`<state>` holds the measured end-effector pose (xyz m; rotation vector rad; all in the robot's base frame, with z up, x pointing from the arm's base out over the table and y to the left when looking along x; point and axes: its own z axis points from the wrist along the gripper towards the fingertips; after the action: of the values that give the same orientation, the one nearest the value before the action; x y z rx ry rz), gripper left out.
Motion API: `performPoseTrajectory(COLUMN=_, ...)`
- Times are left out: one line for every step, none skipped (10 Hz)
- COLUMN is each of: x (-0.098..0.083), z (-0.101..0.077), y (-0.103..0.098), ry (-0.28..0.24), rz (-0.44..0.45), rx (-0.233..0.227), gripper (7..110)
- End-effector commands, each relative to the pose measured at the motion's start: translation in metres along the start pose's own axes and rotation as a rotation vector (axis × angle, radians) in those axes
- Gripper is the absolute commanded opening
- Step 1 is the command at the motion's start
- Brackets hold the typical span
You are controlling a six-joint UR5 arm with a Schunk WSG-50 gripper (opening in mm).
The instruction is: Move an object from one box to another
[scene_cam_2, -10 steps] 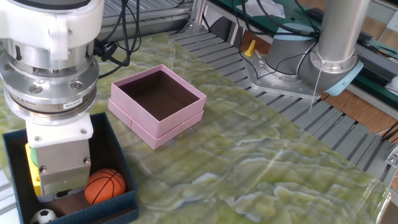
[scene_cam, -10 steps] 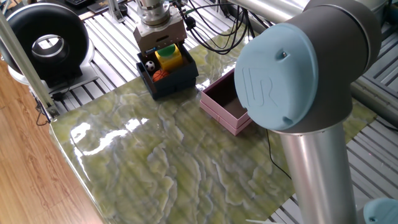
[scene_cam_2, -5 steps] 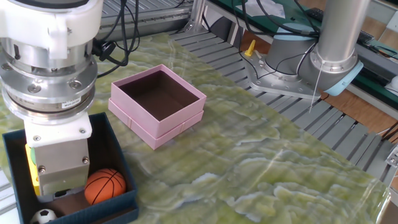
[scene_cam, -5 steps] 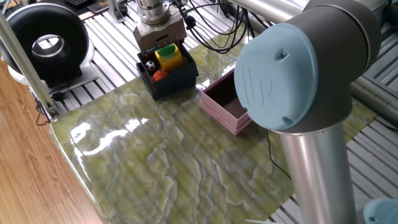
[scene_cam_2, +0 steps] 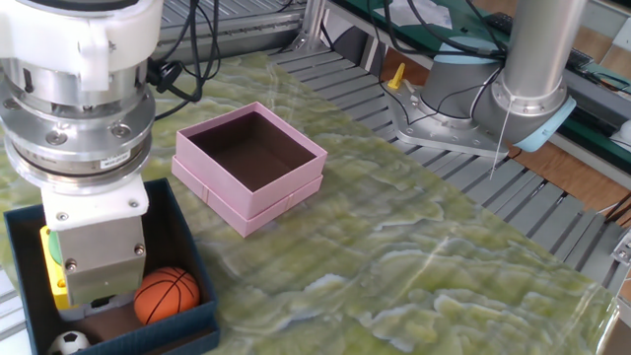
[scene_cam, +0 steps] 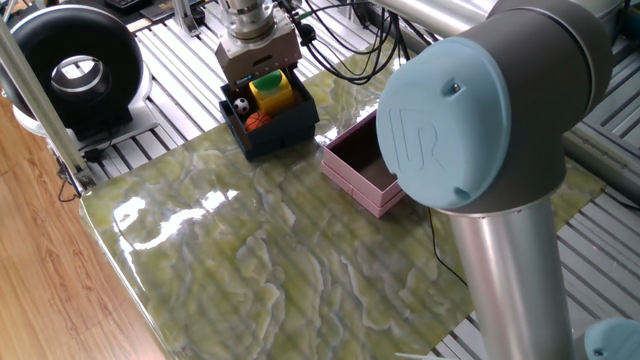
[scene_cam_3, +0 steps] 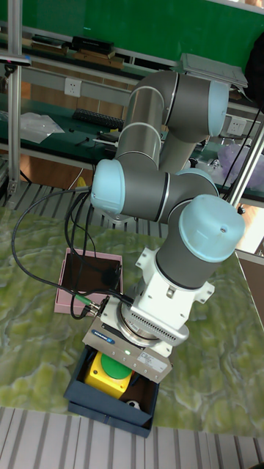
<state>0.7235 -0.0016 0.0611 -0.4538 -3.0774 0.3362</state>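
Grey metal of the gripper [scene_cam_2: 95,301] is sunk into the dark navy box [scene_cam_2: 187,256], its body hiding the fingertips in every view, so whether the fingers, closed or nearly closed, hold something cannot be told. What matters for the coming move is that the yellow block [scene_cam: 271,92] sits beside the tool: in the tall fixed view its yellow body with a green top [scene_cam_3: 111,368] shows just under the gripper's flange, and in the other fixed view only a yellow sliver shows at the tool's left edge. My judgement is that this block is not the object being taken, though contact is hidden. Just beside the gripper, on its right in the other fixed view, rests a small basketball [scene_cam_2: 166,295], touching or nearly touching the tool, and a tiny soccer ball [scene_cam_2: 67,342] lies in the near corner. The pink box [scene_cam_2: 251,166] stands apart from the navy one on the green marbled table [scene_cam_2: 414,266], to the right and farther back in that view, open-topped, with nothing visible inside. A lift straight up, then a short sideways carry toward pink, seems called for.
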Motion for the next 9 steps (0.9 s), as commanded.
performPoseTrajectory(x=0.0007, z=-0.0013, y=-0.0013, ry=0.008, rz=-0.002, rx=-0.003, gripper=7)
performPoseTrajectory(x=-0.0013, z=-0.0015, y=-0.0001, ry=0.002, rz=-0.004, rx=-0.008, gripper=7)
performPoseTrajectory(x=-0.0014, z=-0.002, y=0.0015, ry=0.003, rz=-0.002, rx=-0.014, gripper=7)
performPoseTrajectory(x=-0.0016, z=-0.0021, y=0.002, ry=0.005, rz=0.005, rx=-0.016, gripper=7)
performPoseTrajectory(x=-0.0009, z=-0.002, y=0.003, ry=0.008, rz=0.013, rx=-0.02, gripper=7)
performPoseTrajectory(x=-0.0032, z=-0.0035, y=0.0024, ry=-0.002, rz=0.013, rx=-0.019, gripper=7)
performPoseTrajectory(x=-0.0044, z=-0.0039, y=0.008, ry=-0.007, rz=0.012, rx=-0.041, gripper=7)
performPoseTrajectory(x=-0.0055, z=-0.0038, y=0.0078, ry=-0.008, rz=0.011, rx=-0.041, gripper=7)
performPoseTrajectory(x=-0.007, z=-0.0039, y=0.0016, ry=-0.014, rz=0.007, rx=-0.017, gripper=7)
